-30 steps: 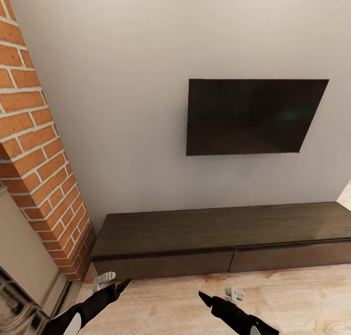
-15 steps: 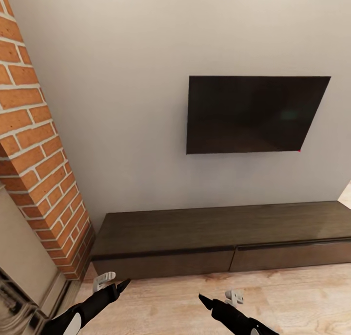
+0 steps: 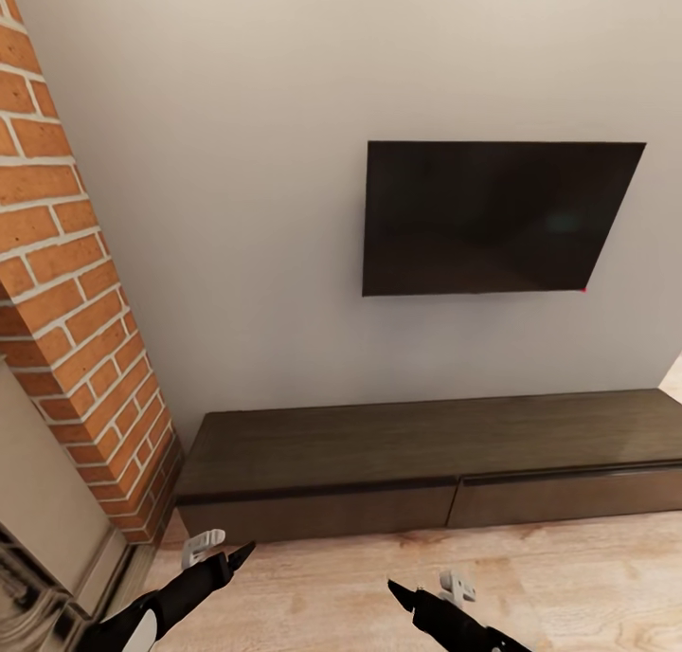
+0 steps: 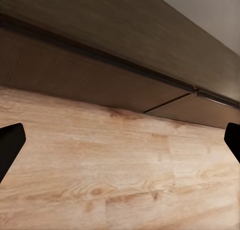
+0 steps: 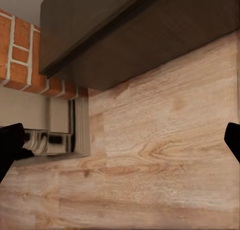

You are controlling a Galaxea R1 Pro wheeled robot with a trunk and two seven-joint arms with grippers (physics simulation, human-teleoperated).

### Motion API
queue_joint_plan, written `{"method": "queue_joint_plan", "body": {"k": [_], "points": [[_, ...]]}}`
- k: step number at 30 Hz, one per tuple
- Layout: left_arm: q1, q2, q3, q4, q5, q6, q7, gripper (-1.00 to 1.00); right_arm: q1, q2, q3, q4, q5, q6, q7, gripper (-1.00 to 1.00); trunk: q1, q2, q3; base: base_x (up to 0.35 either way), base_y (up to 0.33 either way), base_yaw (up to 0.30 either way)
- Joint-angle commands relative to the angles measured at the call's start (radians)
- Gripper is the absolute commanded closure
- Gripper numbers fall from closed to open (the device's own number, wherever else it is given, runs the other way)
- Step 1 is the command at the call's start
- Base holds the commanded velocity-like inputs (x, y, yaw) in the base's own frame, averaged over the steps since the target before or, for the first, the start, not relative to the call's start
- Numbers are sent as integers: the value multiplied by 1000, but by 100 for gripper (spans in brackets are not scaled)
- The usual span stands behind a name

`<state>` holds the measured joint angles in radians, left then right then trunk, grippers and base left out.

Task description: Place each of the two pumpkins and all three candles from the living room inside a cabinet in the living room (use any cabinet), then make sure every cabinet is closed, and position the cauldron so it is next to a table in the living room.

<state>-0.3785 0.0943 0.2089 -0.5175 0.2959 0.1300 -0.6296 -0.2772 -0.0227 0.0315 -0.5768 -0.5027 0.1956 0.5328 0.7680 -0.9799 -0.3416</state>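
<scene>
The cabinet (image 3: 417,443) is a long low dark-brown unit against the white wall, and both drawer fronts are shut. It appears close up in the left wrist view as the cabinet (image 4: 100,74) and in the right wrist view as the cabinet (image 5: 140,34). My left gripper (image 3: 223,548) hovers over the floor in front of its left drawer, open and empty (image 4: 120,142). My right gripper (image 3: 426,588) hangs beside it, also open and empty (image 5: 120,142). The pumpkins, candles and cauldron are out of view.
A black TV (image 3: 493,216) hangs on the wall above the unit. A red-brick fireplace column (image 3: 66,282) stands at the left, its base meeting the cabinet's left end (image 5: 20,49). Light wood floor (image 3: 332,586) runs along the front.
The whole picture has shifted a little, so the camera has moved. The right gripper sits slightly lower in the picture. The cabinet stays shut.
</scene>
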Motion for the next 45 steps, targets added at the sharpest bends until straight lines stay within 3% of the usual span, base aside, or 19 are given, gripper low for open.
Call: {"method": "queue_joint_plan", "body": {"k": [1, 5, 10, 16, 22, 24, 28, 34, 41, 45], "points": [[-1, 0, 3, 0, 9, 11, -5, -100, 0, -2, -13, 6, -19, 7, 1, -100, 4, -8, -4, 0, 0, 0], [-1, 1, 3, 0, 9, 11, -5, -100, -1, -4, -68, 16, -36, 8, 4, -100, 19, -36, -17, 0, 0, 0], [0, 4, 3, 1, 9, 11, -5, -100, -1, -5, -95, 18, -52, 14, 15, -100, 39, -71, -33, 0, 0, 0], [0, 7, 3, 0, 9, 11, -13, -100, -4, -1, -163, 16, -146, 25, 79, -100, 62, -113, -51, 0, 0, 0], [4, 7, 3, -2, 9, 11, -15, -100, -11, 8, -175, 16, -195, 26, 86, -100, 85, -155, -70, 0, 0, 0], [5, 7, 3, -1, 9, 10, -14, -100, -14, 6, -178, 16, -235, 28, 87, -100, 92, -169, -76, 0, 0, 0], [6, 7, 3, -1, 9, 10, -15, -100, -18, 10, -174, 14, -356, 26, 81, -100, 108, -197, -89, 0, 0, 0], [6, 7, 3, -1, 9, 10, -15, -100, -37, 25, -169, 13, -397, 28, 47, -100, 131, -239, -108, 0, 0, 0], [6, 7, 3, -3, 10, 12, -19, -100, -61, 28, -173, 13, -411, 31, 45, -100, 157, -288, -130, 0, 0, 0], [6, 13, 6, -3, 10, 14, -55, -100, -102, 30, -174, 15, -428, 80, 41, -100, 173, -316, -142, 0, 0, 0]]}}
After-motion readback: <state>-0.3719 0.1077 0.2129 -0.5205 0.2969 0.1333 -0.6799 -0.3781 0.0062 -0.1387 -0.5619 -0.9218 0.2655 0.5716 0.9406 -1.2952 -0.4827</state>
